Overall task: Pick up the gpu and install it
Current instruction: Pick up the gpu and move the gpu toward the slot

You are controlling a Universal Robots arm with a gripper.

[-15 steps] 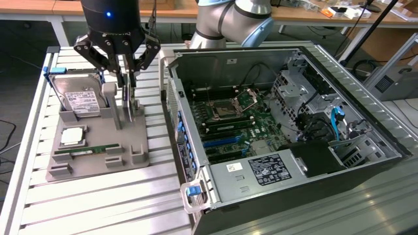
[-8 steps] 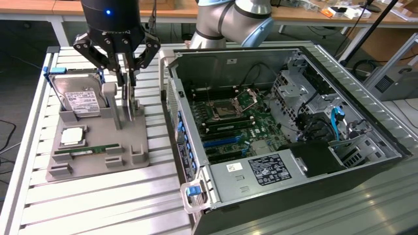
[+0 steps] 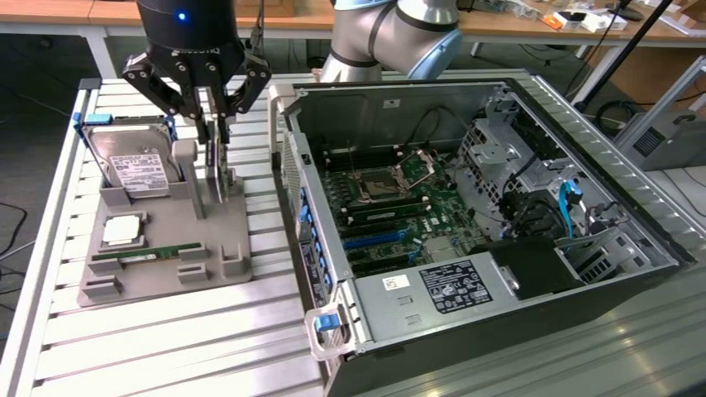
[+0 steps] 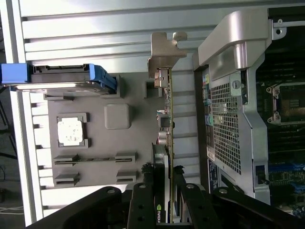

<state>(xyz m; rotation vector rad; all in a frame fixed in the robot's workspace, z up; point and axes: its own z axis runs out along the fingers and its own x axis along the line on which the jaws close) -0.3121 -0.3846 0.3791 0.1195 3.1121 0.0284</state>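
The gpu [image 3: 224, 178] stands on edge over the grey holder plate [image 3: 165, 285], with its silvery end bracket [image 3: 184, 165] upright beside it. In the wrist view I see the gpu [image 4: 168, 109] edge-on, a thin dark board ending in the silvery bracket [image 4: 164, 50]. My gripper [image 3: 217, 136] comes straight down onto the card's top edge. Its black fingers [image 4: 143, 205] press the board from both sides, so my gripper [image 4: 170, 193] is shut on it. I cannot tell whether the card's lower edge is clear of the holder.
On the same holder sit a silver hard drive [image 3: 138, 165] with blue rails, a processor chip [image 3: 121, 230] and a green memory stick [image 3: 149, 253]. The open computer case [image 3: 296, 124] lies close on the exterior view's right, its motherboard [image 3: 398, 198] and blue slots [image 3: 369, 240] exposed.
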